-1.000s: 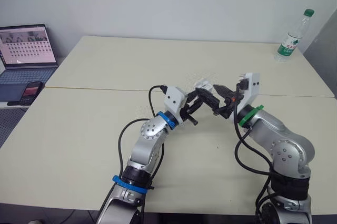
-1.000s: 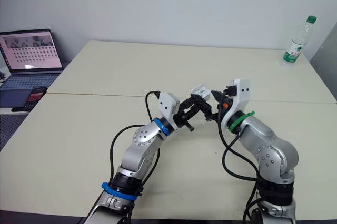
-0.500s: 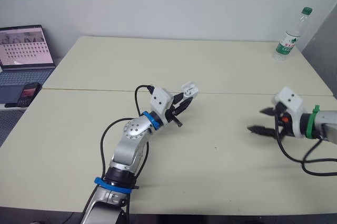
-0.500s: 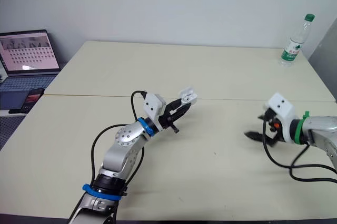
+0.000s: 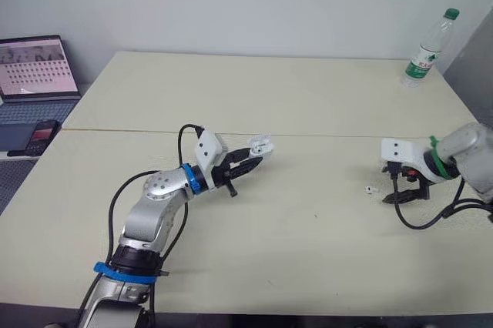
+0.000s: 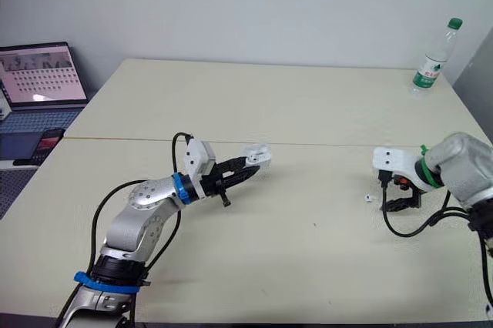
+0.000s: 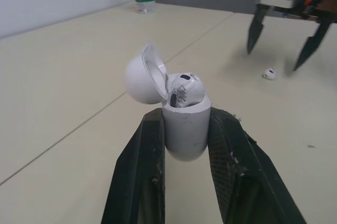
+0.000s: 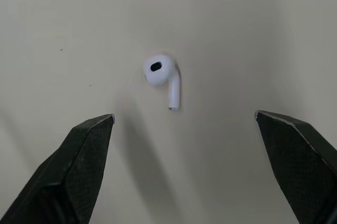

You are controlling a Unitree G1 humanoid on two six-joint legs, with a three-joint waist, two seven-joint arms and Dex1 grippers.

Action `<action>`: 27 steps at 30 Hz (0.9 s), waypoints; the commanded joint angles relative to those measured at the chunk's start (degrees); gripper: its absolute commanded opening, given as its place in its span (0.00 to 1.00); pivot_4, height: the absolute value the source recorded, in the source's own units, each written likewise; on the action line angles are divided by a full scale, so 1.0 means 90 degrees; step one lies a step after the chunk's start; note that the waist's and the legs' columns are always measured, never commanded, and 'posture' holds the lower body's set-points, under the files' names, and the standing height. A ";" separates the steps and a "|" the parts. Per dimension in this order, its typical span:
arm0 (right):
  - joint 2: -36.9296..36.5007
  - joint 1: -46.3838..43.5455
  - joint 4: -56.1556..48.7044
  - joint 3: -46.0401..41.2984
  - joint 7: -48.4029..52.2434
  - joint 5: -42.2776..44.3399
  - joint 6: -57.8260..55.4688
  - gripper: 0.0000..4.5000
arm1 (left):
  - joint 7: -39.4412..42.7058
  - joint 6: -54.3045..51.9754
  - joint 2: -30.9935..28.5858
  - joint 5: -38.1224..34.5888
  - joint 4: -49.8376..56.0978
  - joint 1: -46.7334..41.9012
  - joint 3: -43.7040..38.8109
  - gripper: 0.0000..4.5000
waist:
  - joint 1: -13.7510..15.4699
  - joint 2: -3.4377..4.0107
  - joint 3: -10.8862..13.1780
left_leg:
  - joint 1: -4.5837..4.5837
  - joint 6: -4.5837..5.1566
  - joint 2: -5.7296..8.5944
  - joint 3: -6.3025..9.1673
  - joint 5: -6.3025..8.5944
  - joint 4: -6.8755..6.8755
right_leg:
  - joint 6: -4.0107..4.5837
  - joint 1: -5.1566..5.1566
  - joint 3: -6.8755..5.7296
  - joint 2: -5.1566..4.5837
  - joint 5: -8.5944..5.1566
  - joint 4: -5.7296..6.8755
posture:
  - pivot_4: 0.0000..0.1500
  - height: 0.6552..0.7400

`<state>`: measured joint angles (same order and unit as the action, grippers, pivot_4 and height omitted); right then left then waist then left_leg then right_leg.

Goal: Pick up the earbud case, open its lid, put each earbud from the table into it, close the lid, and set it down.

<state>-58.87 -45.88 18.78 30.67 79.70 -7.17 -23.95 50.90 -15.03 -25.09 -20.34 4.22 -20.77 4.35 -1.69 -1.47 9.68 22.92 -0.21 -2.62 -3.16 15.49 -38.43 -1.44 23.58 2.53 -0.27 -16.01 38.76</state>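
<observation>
Left pincer (image 5: 250,157) clenched on the small glossy white plastic earbud case (image 7: 184,129). Black fingers grip both flanks of the rounded body, held in the air at about 9 o'clock from table centre. A second ago it was meeting the other arm mid-table; it has since swung out left.

Domed lid (image 7: 143,74) is hinged back, open. One white earbud (image 7: 184,88) is seated inside, dark grille up. My read: bud one is in and bud two is outstanding, so roughly half done.

Second white earbud (image 8: 162,74) lies loose on the matte cream tabletop (image 5: 231,89), about 3 o'clock from centre and well apart from the case. It's a round bulb plus a short stem, lying on its side.

Right pincer (image 8: 183,116) has moved from centre out to 3 o'clock and now hangs over that bud, released. Black wedge tips are spread wide either side, neither touching it. My read: fetch of bud two is under way, and next comes descend and pinch.

Handling guess: the bud is tiny, smooth, hard and rounded, so it's likely to skid or squirt from tapered tips. A pinch across the bulb is probably safer than on the stem. The case shell looks just as slick, and it's pinched near the fingertips.

Clear plastic water bottle with green cap (image 5: 427,51) stands at 1 o'clock in the far corner, out of the way.
</observation>
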 commanded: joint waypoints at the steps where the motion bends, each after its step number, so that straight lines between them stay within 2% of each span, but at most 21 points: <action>1: 0.0186 -0.0375 0.0227 0.0114 0.0305 -0.0453 0.0124 1.00 | 0.0099 -0.0135 -0.0050 -0.0221 0.0504 0.0020 -0.0023 0.17 | 0.0011 0.0000 0.0003 | 0.0002 0.0000 0.0001 0.0001 0.0000 0.0000 | 0.0000 0.0000 0.0000 -0.0004 0.0000 0.0000 | 1.00 0.95; 9: 0.0681 -0.0616 0.0384 0.0239 0.0279 -0.1228 -0.0122 1.00 | -0.0066 -0.0002 -0.0001 0.0022 0.0546 0.0024 -0.0012 0.17 | 0.0014 0.0000 0.0005 | 0.0000 0.0000 0.0007 0.0003 0.0000 -0.0007 | 0.0001 0.0000 -0.0005 -0.0031 0.0000 0.0012 | 1.00 0.95; 24: 0.0861 -0.0506 0.0073 0.0109 0.0451 -0.1462 -0.0532 1.00 | -0.0178 0.0302 0.0084 0.0262 0.0248 0.0040 0.0077 0.17 | 0.0009 0.0000 0.0005 | -0.0001 0.0000 0.0004 0.0005 0.0000 -0.0036 | -0.0002 -0.0008 -0.0009 -0.0029 0.0003 0.0023 | 1.00 0.95; 27: 0.0881 -0.0511 0.0091 0.0095 0.0440 -0.1474 -0.0583 0.86 | -0.0187 0.0372 0.0094 0.0338 0.0190 0.0067 0.0120 0.17 | 0.0009 0.0000 0.0005 | 0.0000 0.0000 0.0004 0.0005 0.0000 -0.0035 | -0.0002 -0.0008 -0.0009 -0.0028 0.0003 0.0022 | 1.00 0.95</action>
<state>-50.81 -50.26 20.88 32.84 83.64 -19.70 -28.72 49.38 -13.03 -24.50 -17.46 5.00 -20.26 5.52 -1.60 -1.48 9.72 22.92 -0.21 -2.58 -3.12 15.49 -38.74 -1.45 23.51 2.46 -0.53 -15.98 38.97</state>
